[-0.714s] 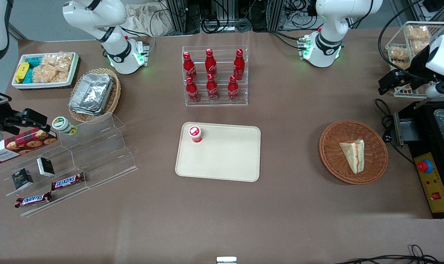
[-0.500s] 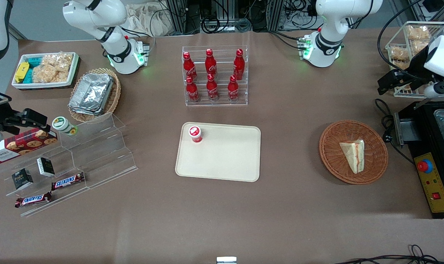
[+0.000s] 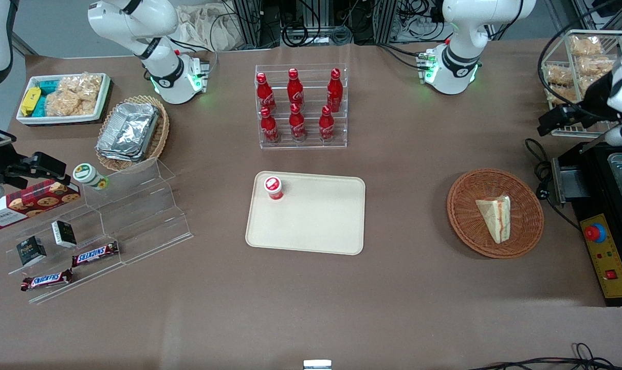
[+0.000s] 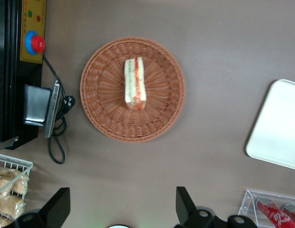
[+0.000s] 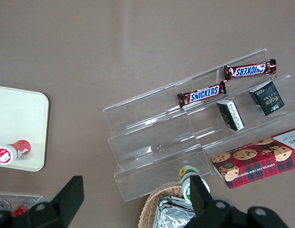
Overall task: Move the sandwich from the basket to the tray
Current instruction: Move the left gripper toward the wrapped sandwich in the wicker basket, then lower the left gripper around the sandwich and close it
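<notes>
A matte brown surface (image 3: pixel 311 308) fills the scene under soft, even light. At its farthest edge from the front camera, metal framing (image 3: pixel 311 18) stands — black cables (image 3: pixel 295 33) tangle around it.

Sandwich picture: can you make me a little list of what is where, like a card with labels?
sandwich: lying in the basket, not held
basket: on the table, toward the working arm's end
tray: on the table, apart from the basket; no sandwich on it
cup: red-lidded, standing on a tray corner
pincer: open, empty, high above the table, off the basket's edge
bottles: six red ones in a clear rack, farther from the front camera than the tray
step done: none yet
</notes>
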Available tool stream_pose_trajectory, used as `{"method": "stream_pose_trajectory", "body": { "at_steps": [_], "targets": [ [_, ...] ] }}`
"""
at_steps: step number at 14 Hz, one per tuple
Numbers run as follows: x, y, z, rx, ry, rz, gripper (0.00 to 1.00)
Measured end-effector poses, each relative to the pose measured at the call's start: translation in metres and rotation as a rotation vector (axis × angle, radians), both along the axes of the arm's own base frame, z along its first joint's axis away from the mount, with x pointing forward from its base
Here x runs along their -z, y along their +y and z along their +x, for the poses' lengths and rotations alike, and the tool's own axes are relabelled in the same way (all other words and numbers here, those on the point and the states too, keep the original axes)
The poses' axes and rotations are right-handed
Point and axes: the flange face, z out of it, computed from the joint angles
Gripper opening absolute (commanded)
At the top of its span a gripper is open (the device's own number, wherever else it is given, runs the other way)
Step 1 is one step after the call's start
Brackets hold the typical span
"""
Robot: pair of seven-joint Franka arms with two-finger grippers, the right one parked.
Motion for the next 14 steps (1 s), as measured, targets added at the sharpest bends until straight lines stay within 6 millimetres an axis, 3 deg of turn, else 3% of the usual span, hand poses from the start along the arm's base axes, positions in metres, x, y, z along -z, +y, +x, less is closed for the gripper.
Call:
{"method": "stream_pose_trajectory", "body": {
  "at_steps": [6, 10, 14],
  "targets": [
    [0.133, 0.010, 0.059, -0.016, 0.062, -0.002, 1.00],
    [0.230, 0.025, 0.069, -0.046, 0.038, 0.006, 1.00],
    [0.297, 0.034, 0.070, -0.068, 0.005, 0.007, 1.00]
  ]
}}
